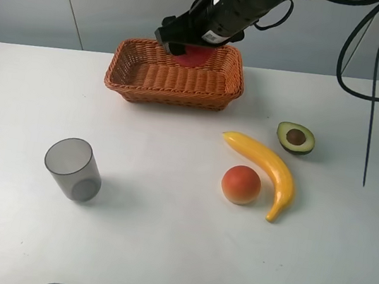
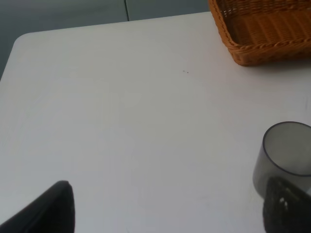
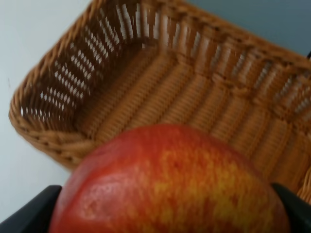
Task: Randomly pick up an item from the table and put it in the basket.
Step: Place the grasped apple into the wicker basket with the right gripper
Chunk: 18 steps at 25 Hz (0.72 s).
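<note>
My right gripper [image 1: 190, 42] hangs over the far side of the woven basket [image 1: 174, 98], shut on the red apple [image 1: 196, 57]. Up close in the right wrist view, the apple [image 3: 170, 179], red with yellow streaks, sits between the dark fingertips [image 3: 29, 213], with the basket's [image 3: 146, 92] floor bare beneath it. In the left wrist view my left gripper [image 2: 167, 208] is open and holds nothing. It is high over the white table [image 2: 121, 121], near the basket's corner [image 2: 262, 34]. The left arm does not show in the high view.
A grey translucent cup [image 1: 73, 167] stands front left, well below my left fingertip [image 2: 286, 204]. An orange-pink round fruit [image 1: 241, 185], a banana [image 1: 264, 169] and a halved avocado [image 1: 296, 138] lie on the right. Black cables [image 1: 373, 105] hang at the back right.
</note>
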Motion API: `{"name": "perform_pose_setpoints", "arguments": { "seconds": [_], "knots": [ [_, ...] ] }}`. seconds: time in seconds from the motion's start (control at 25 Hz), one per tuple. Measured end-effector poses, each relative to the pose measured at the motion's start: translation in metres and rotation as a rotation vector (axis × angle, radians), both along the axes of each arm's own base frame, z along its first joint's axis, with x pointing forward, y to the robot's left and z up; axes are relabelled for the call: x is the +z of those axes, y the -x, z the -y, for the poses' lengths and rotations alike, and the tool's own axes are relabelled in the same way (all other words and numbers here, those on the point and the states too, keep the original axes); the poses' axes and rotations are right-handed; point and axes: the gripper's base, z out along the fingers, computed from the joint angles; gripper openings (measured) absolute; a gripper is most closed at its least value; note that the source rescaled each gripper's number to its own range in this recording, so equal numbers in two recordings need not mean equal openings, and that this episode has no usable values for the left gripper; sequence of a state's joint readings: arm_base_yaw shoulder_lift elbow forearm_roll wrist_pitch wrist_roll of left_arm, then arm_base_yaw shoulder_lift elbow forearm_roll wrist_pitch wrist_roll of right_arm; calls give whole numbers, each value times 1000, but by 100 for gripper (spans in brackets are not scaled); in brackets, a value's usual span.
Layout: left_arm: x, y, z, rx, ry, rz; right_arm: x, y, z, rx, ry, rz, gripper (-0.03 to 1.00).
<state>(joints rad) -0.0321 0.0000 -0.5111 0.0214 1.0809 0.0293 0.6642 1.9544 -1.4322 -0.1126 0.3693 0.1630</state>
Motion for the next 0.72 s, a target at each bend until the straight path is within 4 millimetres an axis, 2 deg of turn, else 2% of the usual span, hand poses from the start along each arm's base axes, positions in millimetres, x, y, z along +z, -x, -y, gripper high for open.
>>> {"name": "perform_pose_setpoints", "arguments": {
  "seconds": [0.4,0.72],
  "knots": [
    [0,0,0,0,0,0,-31,-14,-11,13,-51,55,1],
    [0,0,0,0,0,0,-58,-27,-8,-1,-59,58,1]
  ]
}}
